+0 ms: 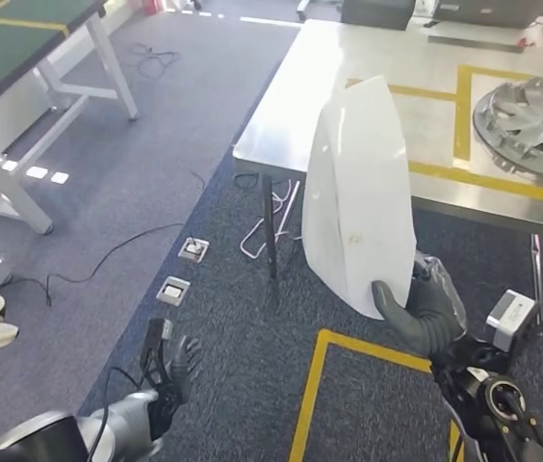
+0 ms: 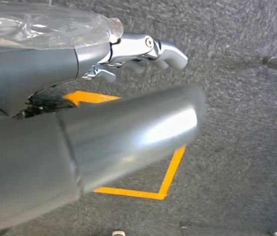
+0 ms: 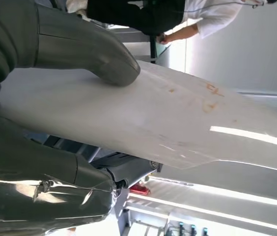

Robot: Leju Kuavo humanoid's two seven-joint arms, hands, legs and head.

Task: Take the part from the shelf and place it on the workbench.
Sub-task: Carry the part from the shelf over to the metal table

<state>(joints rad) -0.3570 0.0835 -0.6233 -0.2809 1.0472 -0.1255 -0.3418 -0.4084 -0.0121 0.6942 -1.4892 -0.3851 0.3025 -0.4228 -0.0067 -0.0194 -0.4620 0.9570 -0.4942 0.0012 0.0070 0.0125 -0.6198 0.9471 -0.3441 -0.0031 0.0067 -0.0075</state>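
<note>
Nearest, at seven o'clock in the head view, the left hand [image 1: 175,371] hangs low over the carpet, fingers loosely apart, holding nothing. At four o'clock the right hand [image 1: 423,310] grips the part [image 1: 359,197] — a thin white curved panel — by its lower edge, thumb pressed flat on its face, and holds it upright in the air. It looks light, stiff and smooth, so likely slippery; the grip near one end suits it. Beyond, toward one o'clock, lies the tabletop [image 1: 305,96] — not yet reached.
</note>
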